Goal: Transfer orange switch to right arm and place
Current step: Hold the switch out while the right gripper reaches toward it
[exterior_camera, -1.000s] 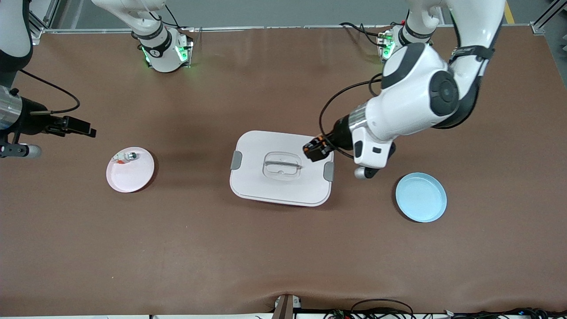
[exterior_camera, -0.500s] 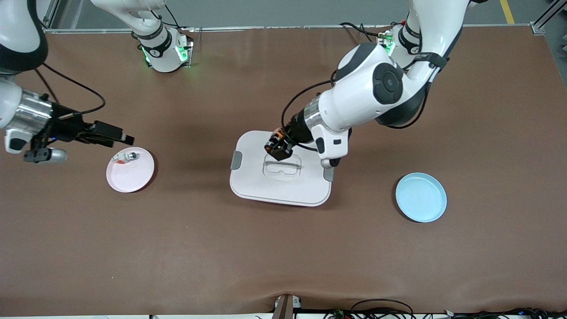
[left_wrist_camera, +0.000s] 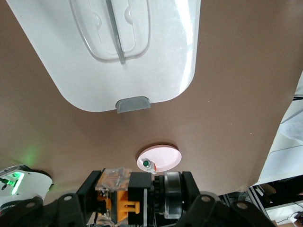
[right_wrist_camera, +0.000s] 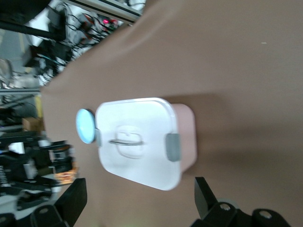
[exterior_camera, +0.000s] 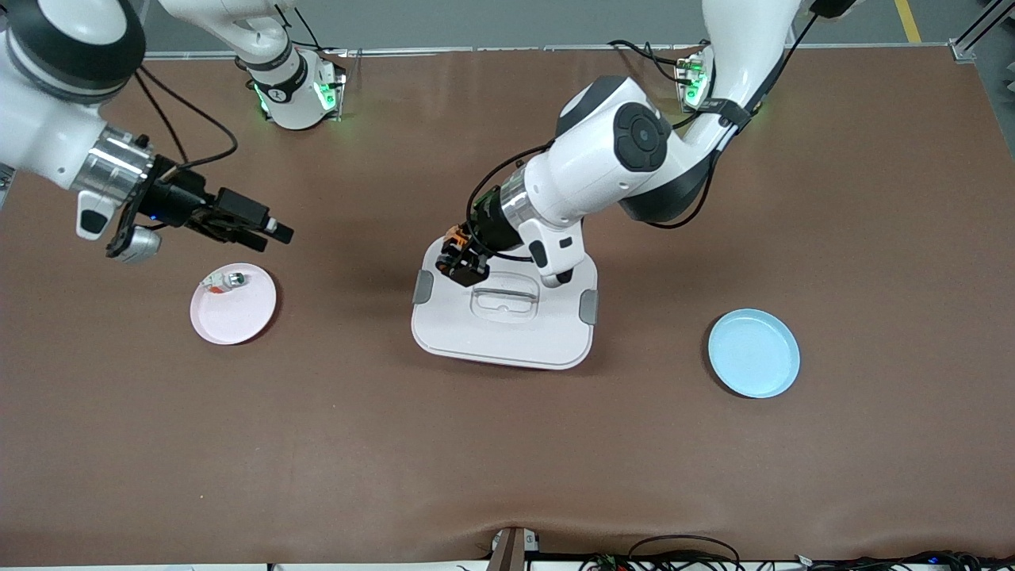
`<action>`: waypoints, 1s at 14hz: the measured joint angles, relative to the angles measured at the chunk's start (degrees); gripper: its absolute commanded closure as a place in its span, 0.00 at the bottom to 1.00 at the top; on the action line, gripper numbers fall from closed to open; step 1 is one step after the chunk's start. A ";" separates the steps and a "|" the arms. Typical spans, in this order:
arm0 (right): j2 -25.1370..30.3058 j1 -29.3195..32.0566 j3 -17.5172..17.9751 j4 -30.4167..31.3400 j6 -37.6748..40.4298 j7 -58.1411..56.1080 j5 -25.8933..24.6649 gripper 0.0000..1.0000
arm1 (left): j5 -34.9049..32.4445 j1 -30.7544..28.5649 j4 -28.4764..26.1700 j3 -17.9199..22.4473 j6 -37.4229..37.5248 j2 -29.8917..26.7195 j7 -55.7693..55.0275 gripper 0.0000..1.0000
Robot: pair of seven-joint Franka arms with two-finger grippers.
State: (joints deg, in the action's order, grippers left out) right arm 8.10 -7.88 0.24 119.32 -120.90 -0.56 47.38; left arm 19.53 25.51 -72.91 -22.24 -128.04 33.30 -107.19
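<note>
The orange switch (exterior_camera: pixel 460 258), a small black block with orange marks, hangs over the corner of the white lidded box (exterior_camera: pixel 507 337) toward the right arm's end. My left gripper (exterior_camera: pixel 464 263) is shut on it. In the left wrist view the orange switch (left_wrist_camera: pixel 118 203) sits clamped between the black fingers of my left gripper (left_wrist_camera: pixel 137 201). My right gripper (exterior_camera: pixel 273 230) is open and empty, up over the bare table beside the pink plate (exterior_camera: pixel 238 317), pointing toward the box. In the right wrist view its two fingers (right_wrist_camera: pixel 71 198) stand wide apart around my right gripper (right_wrist_camera: pixel 139 203), with the box (right_wrist_camera: pixel 142 142) ahead.
A small silver-and-white part with a red bit (exterior_camera: pixel 224 281) lies on the pink plate's rim side. A pale blue plate (exterior_camera: pixel 753 353) lies toward the left arm's end of the table. The box has grey clips (exterior_camera: pixel 423 286) and a clear handle (exterior_camera: pixel 502 301).
My left gripper carried the switch across the box lid toward the right arm's end. My right arm swung in from the table's edge, past the pink plate, toward the box.
</note>
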 measured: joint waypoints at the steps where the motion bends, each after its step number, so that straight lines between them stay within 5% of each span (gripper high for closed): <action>1: 1.05 -1.71 0.04 1.78 -2.63 0.01 1.11 0.00 | 0.00 1.62 0.22 1.31 -0.25 0.47 -0.73 0.93; 5: 2.36 -9.20 0.16 4.85 -11.15 0.00 1.91 0.00 | 0.00 9.61 2.55 7.96 -2.39 3.47 -4.07 0.93; 9: 1.27 -14.68 0.19 5.86 -18.35 0.13 2.49 0.00 | 0.00 10.64 4.35 9.05 -4.55 4.71 -4.92 0.93; 14: -2.73 -15.97 0.15 6.06 -19.80 -8.40 14.71 0.00 | 0.00 10.65 4.73 9.07 -4.67 4.94 -5.35 0.93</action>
State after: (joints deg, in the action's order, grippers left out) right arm 5.38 -23.85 0.39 125.39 -140.71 -8.96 62.10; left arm 19.53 36.15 -68.19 -13.18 -132.71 38.25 -112.55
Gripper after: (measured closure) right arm 0.000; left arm 0.269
